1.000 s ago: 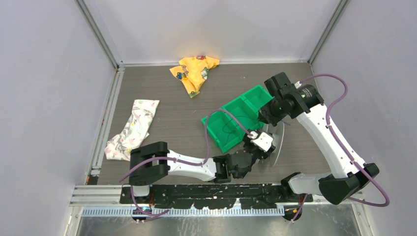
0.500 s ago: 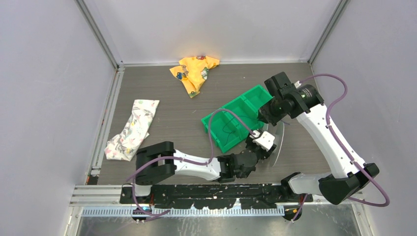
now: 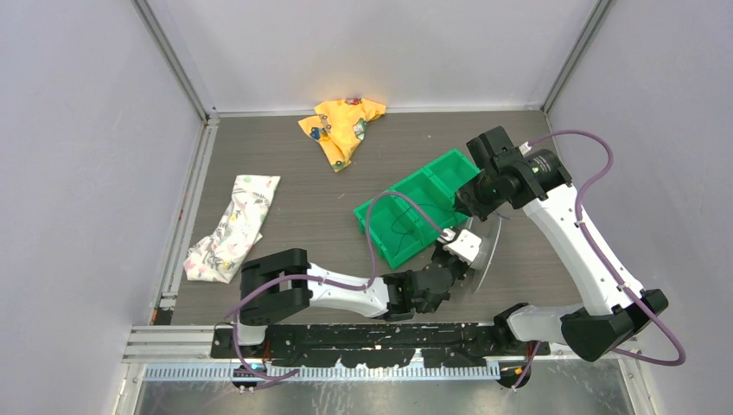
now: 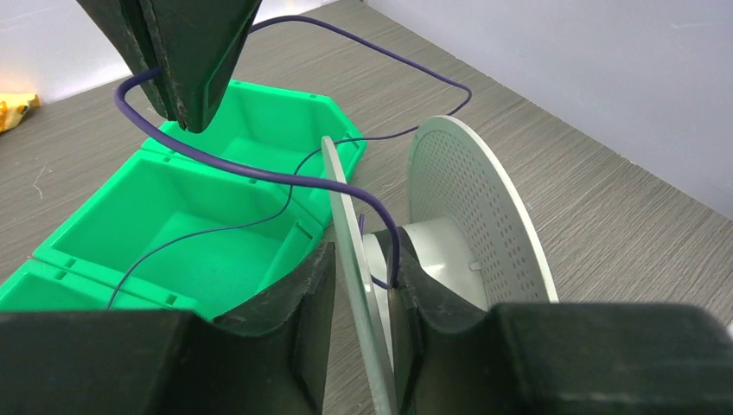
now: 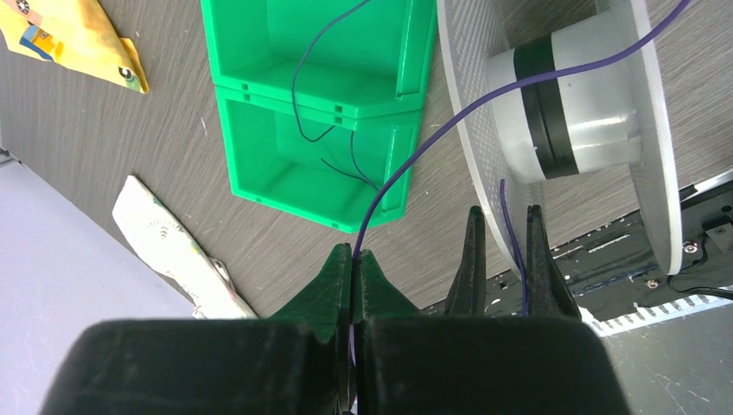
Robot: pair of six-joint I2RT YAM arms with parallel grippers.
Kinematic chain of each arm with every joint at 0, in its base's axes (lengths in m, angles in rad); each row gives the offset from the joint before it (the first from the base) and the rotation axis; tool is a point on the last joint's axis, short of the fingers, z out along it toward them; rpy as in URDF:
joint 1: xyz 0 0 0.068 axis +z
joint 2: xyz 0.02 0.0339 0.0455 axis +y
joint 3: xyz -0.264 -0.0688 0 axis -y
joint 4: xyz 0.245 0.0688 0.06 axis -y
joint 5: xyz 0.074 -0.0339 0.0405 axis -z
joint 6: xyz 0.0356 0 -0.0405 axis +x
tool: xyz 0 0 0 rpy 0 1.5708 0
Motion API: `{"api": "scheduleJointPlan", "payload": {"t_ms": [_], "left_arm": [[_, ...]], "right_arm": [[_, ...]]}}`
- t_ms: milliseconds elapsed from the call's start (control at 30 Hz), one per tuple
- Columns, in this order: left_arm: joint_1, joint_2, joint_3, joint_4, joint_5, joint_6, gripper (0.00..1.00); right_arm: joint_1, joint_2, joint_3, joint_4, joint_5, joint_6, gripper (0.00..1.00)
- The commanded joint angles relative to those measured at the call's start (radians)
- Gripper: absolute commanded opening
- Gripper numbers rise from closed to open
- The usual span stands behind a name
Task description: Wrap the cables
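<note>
Nearest the bases, the left gripper point(image 4: 359, 264) straddled the near flange of the pale spool point(image 4: 475, 199), which stood on edge at the 5 o'clock corner of the green bin point(image 4: 78, 225) in the top view. The purple cable point(image 4: 259, 173) dropped between that flange and one finger (whether the jaws actually pinched anything, I could not tell). From the hub the cable's long run climbed toward 10 o'clock in the left wrist view to the right gripper point(image 4: 180, 117), whose tips were clamped tight on it; beyond, the slack arched over the spool and trailed toward 7 o'clock into the bin.
</note>
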Motion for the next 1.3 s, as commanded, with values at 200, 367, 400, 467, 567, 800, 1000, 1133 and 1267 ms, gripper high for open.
{"api": "scheduleJointPlan", "payload": {"t_ms": [200, 367, 400, 467, 567, 800, 1000, 1133, 1267], "left_arm": [[0.008, 0.000, 0.024, 0.061, -0.046, -0.025, 0.03], [0.008, -0.005, 0.014, 0.079, -0.066, -0.003, 0.01], [0.008, -0.006, 0.011, 0.084, -0.073, 0.007, 0.00], [0.008, -0.011, 0.002, 0.097, -0.085, 0.026, 0.00], [0.008, -0.035, -0.018, 0.103, -0.088, 0.085, 0.00], [0.059, -0.227, -0.075, -0.198, 0.023, -0.029, 0.01], [0.241, -0.475, -0.097, -0.680, 0.384, -0.280, 0.00], [0.334, -0.566, 0.004, -1.031, 0.549, -0.226, 0.00], [0.401, -0.657, 0.115, -1.301, 0.695, -0.114, 0.00]], "right_arm": [[-0.003, -0.042, -0.002, 0.015, 0.015, 0.029, 0.00], [-0.004, -0.057, -0.013, 0.016, 0.034, 0.035, 0.00], [-0.004, -0.059, -0.015, 0.013, 0.034, 0.034, 0.00], [-0.004, -0.064, -0.021, 0.010, 0.034, 0.029, 0.13], [-0.006, -0.083, -0.049, 0.025, 0.026, 0.008, 0.60], [-0.037, -0.163, -0.106, 0.075, -0.026, -0.179, 0.99], [-0.055, -0.252, -0.094, 0.146, -0.115, -0.385, 1.00], [-0.055, -0.332, -0.075, 0.268, -0.113, -0.523, 0.99], [-0.055, -0.470, -0.227, 0.566, -0.120, -0.681, 0.96]]}}
